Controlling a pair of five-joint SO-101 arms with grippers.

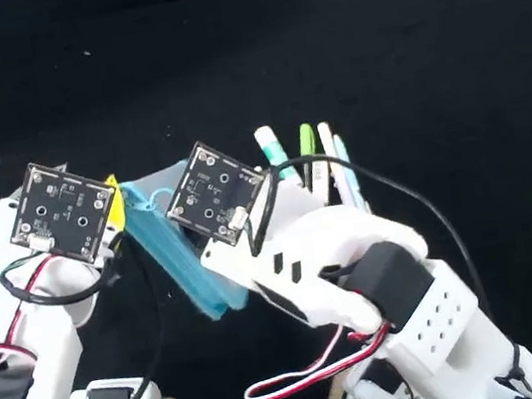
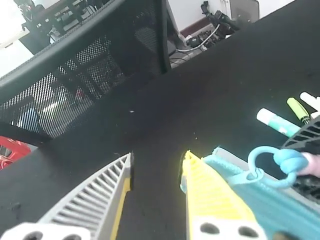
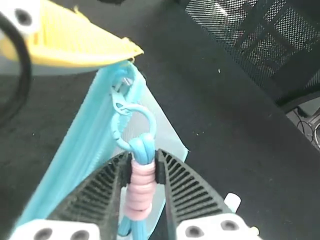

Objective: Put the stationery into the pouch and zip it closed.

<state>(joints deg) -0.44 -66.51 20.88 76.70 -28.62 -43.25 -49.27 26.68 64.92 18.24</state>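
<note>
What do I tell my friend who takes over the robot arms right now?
Left gripper: open, at one end of the blue pouch.
Right gripper: shut on the zipper pull cord.
Pens: lying on the table beside the pouch, not inside.
Done: nothing packed yet.
Left: put the pens in, then zip the pouch closed.

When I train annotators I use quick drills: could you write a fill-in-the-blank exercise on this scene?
1. The bead clamped in the right gripper is coloured ____.
2. The left gripper has its jaws ____.
3. The pens lie on the table, not yet inside the blue ____.
Missing words: pink; open; pouch.
</note>
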